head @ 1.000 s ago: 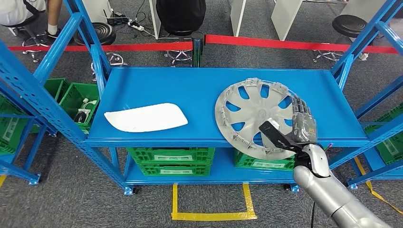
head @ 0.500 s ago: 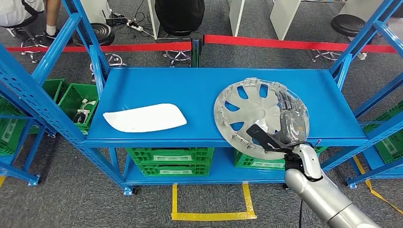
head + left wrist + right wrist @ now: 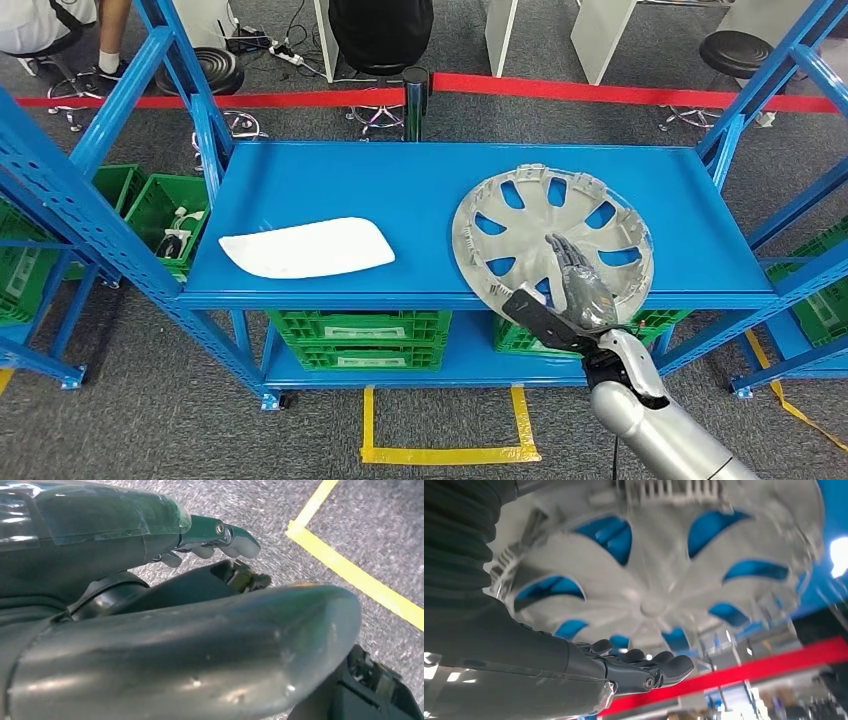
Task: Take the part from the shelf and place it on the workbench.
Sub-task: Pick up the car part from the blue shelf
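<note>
The silver wheel cover (image 3: 552,245) lay at the shelf's (image 3: 330,180) four o'clock, overhanging its front edge. The right hand (image 3: 577,293) covered its six o'clock rim, fingers outstretched, gripping nothing. A white panel (image 3: 306,247) lay at nine o'clock.

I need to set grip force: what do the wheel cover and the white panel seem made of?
Wheel cover: probably moulded plastic with a matte silver finish; thin spokes and small rim clips suggest it. White panel: smooth, thin and slightly curved, likely plastic, though painted metal can't be excluded.
</note>
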`<act>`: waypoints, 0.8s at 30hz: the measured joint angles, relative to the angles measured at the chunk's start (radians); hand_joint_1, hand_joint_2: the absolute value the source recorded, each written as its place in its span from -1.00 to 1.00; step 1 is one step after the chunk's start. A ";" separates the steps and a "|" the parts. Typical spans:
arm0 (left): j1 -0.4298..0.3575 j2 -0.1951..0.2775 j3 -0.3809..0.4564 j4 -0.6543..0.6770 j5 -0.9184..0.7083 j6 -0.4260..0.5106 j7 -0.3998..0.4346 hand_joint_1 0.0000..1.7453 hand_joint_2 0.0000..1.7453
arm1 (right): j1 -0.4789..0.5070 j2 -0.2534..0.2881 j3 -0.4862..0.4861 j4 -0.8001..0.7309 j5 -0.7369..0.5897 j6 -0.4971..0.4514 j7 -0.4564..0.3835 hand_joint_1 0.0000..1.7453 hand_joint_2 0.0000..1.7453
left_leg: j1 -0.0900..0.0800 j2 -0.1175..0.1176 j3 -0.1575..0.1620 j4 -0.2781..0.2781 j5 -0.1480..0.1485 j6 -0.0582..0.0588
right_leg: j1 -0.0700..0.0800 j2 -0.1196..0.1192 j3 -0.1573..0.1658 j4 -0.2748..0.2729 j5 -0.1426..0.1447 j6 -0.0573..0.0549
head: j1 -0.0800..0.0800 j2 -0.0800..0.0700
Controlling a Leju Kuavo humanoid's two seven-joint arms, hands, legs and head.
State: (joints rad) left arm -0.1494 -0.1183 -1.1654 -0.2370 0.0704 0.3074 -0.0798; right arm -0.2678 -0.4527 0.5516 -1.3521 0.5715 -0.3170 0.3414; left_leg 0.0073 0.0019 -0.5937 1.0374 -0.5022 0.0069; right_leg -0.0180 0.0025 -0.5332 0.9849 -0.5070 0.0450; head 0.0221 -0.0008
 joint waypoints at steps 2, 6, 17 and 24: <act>-0.001 -0.006 0.000 0.000 -0.011 -0.004 0.000 -1.00 -1.00 | -0.005 0.000 0.006 0.017 -0.007 0.025 0.002 -1.00 1.00 | 0.000 -0.001 0.000 0.000 0.000 0.000 | 0.000 0.000 0.000 0.000 0.000 0.000 | 0.000 0.000; -0.001 -0.011 0.000 0.000 -0.017 -0.005 -0.001 -1.00 -1.00 | -0.012 0.000 0.020 0.044 -0.014 0.045 0.009 -1.00 1.00 | 0.000 -0.001 0.000 0.000 0.000 0.000 | 0.000 -0.001 0.000 0.000 0.000 0.000 | 0.001 0.000; 0.005 -0.018 0.002 0.000 0.010 0.002 -0.007 -1.00 -1.00 | -0.026 -0.005 0.053 0.087 -0.044 0.083 0.036 -1.00 1.00 | 0.000 -0.001 0.000 0.000 0.000 0.000 | 0.000 -0.001 0.000 0.000 -0.001 0.000 | 0.000 0.000; 0.007 -0.020 0.002 0.004 0.034 -0.018 0.014 -1.00 -1.00 | -0.034 -0.015 0.071 0.137 -0.100 0.072 0.011 -1.00 1.00 | 0.000 -0.003 0.001 0.000 0.000 0.000 | 0.000 -0.001 0.002 -0.001 -0.001 0.000 | 0.000 0.000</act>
State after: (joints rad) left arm -0.1424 -0.1379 -1.1631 -0.2329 0.1040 0.2895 -0.0653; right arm -0.3019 -0.4675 0.6222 -1.2152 0.4719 -0.2455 0.3520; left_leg 0.0076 -0.0013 -0.5924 1.0372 -0.5022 0.0069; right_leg -0.0180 0.0012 -0.5317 0.9841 -0.5079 0.0452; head 0.0222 -0.0008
